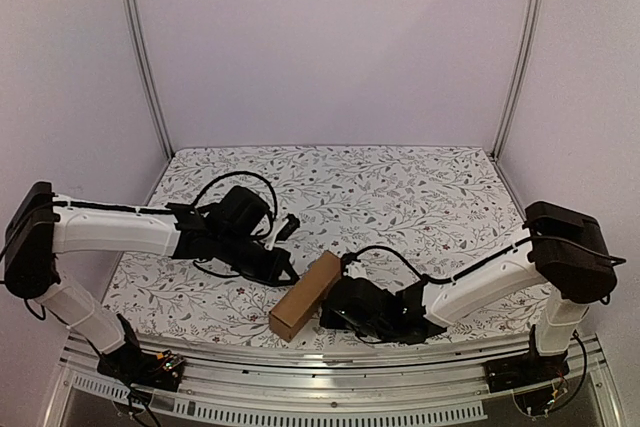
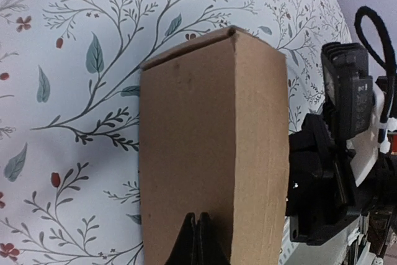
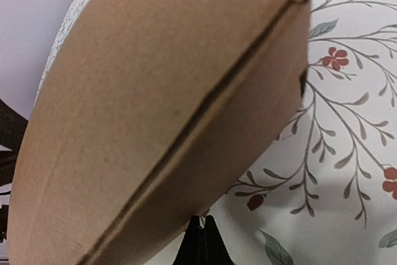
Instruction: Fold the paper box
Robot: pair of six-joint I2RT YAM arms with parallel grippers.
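Left gripper (image 2: 197, 240) clenched, empty, at plain brown oblong cardboard box (image 2: 214, 147); my right gripper (image 3: 201, 243) clenched too, crowding its side; floral tablecloth (image 2: 62, 153) beneath.

Left arm (image 1: 120, 232) extends rightward, the left gripper (image 1: 286, 271) meeting the left side of the paper box (image 1: 306, 295), jaws closed together. Right arm (image 1: 480, 282) lies low, the right gripper (image 1: 337, 309) at the box's right side, jaws likewise closed.

Bench (image 1: 420, 197): white cloth cover printed with leafy twigs and small red flowers. Pale lilac walls (image 1: 330, 47) on three sides. Metal posts (image 1: 143, 47) at rear corners. Slotted metal rail (image 1: 330, 409) along near edge.
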